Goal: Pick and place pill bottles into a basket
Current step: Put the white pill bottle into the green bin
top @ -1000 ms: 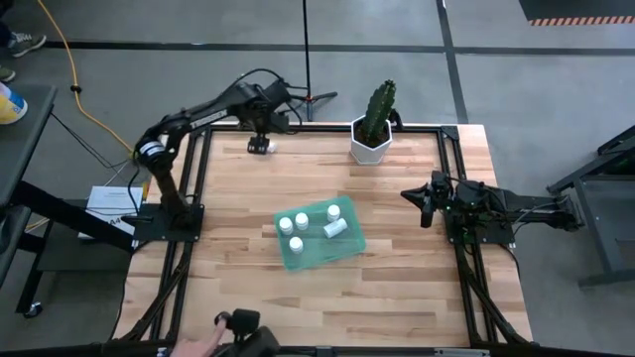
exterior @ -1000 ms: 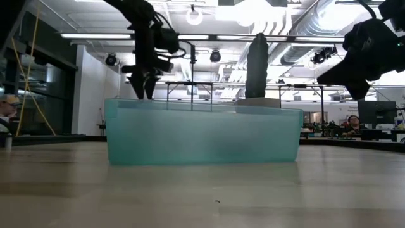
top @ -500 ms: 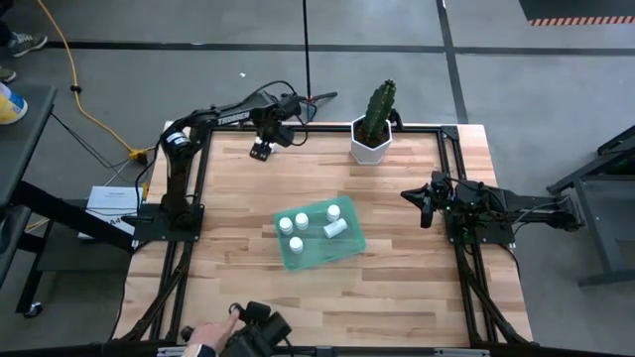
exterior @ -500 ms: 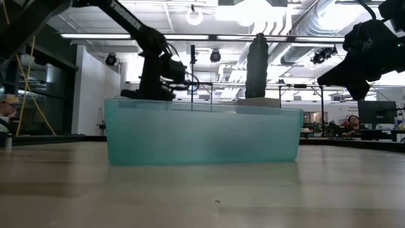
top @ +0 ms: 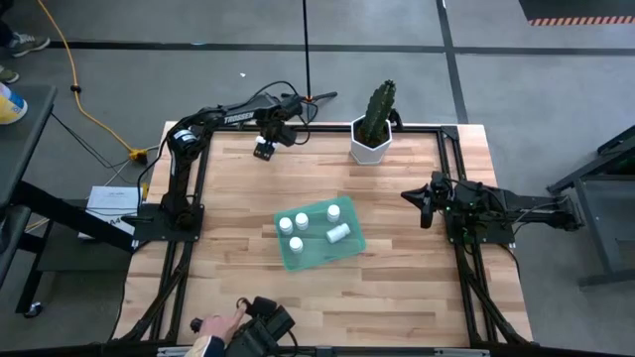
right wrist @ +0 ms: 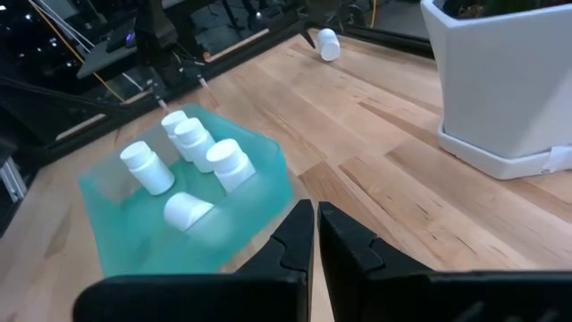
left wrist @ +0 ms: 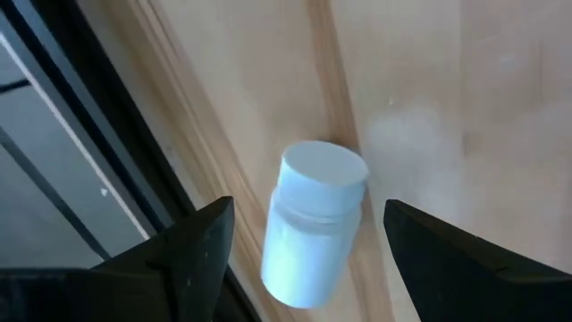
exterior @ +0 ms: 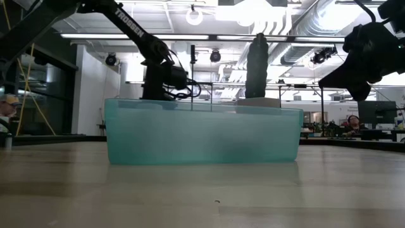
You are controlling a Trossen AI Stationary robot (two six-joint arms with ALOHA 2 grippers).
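**Teal tray holds five bottles; a sixth lies at the table's far edge**

Teal-green and translucent, the shallow rectangular plastic basket (top: 319,238) sits near the middle of the pale wooden table (top: 397,288) in the high view. Inside it we count five small white pill bottles (top: 301,222), four standing and one lying on its side. The left gripper (top: 263,150) is stretched out to the table's far edge, left of the white hexagonal pot with a green cactus (top: 374,127), over something small and white. The right gripper (top: 425,206) hangs at the table's right side, well apart from the basket. A person's hand (top: 210,332) shows at the near edge.

In the low view, the basket's (exterior: 202,136) frosted wall fills the middle, and we cannot make out the bottles through it. The left arm (exterior: 158,66) rises behind its left end, the cactus (exterior: 257,57) behind its right end.

From the left wrist view, we see one white capped pill bottle (left wrist: 314,222) lying on the wood beside the dark table frame, between the spread fingers (left wrist: 201,246), which do not touch it.

The right wrist view shows that gripper's fingers (right wrist: 290,241) pressed nearly together, holding nothing. Beyond them lie the basket (right wrist: 268,170) with its five bottles (right wrist: 228,164), the white pot (right wrist: 496,85), and the lone bottle (right wrist: 327,44) far across the table.
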